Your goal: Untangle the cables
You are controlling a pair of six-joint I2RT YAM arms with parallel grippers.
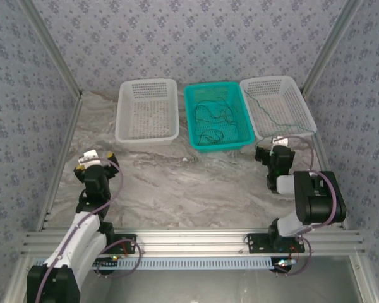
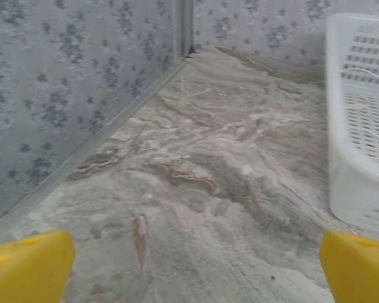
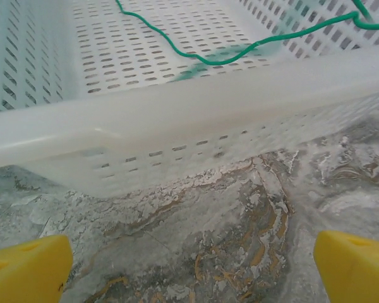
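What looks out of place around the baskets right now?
The green cable in the right white basket isn't fully inside: it seems to trail over the near right rim. In the teal basket, the dark cables lie in a tangled clump.

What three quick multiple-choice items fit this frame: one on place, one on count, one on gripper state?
1. Where does the tangle of dark cables lie?
A. in the left white basket
B. in the teal basket
C. in the right white basket

2. How many baskets stand on the table?
A. two
B. three
C. four

3. How is the right gripper?
A. open, holding nothing
B. shut on a cable
C. shut on a basket rim

Answers:
1. B: the top view shows the dark loops inside the teal middle basket.
2. B: two white ones flank the teal one along the far side.
3. A: in the right wrist view its yellow fingertips sit wide apart, with bare tabletop between them.
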